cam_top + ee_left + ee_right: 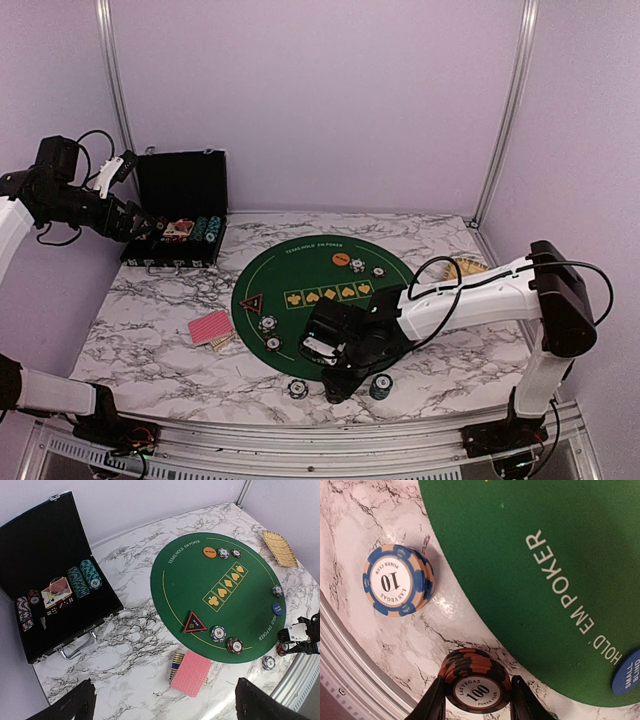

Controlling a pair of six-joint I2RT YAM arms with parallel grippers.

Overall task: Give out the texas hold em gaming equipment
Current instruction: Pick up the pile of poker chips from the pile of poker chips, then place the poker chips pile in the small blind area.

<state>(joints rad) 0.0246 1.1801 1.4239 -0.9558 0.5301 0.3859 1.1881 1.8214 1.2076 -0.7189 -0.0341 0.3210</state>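
The right gripper [477,681] has its jaws clenched squarely on the red-black chip stack [476,689], just off the green mat's [520,555] near edge; the left gripper [165,692], jaws released, hangs well apart from the mat.

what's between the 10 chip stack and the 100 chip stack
Only bare marble table, seen in the right wrist view. The 10 chip stack stands free; the 100 chip stack sits clamped between the right fingers.
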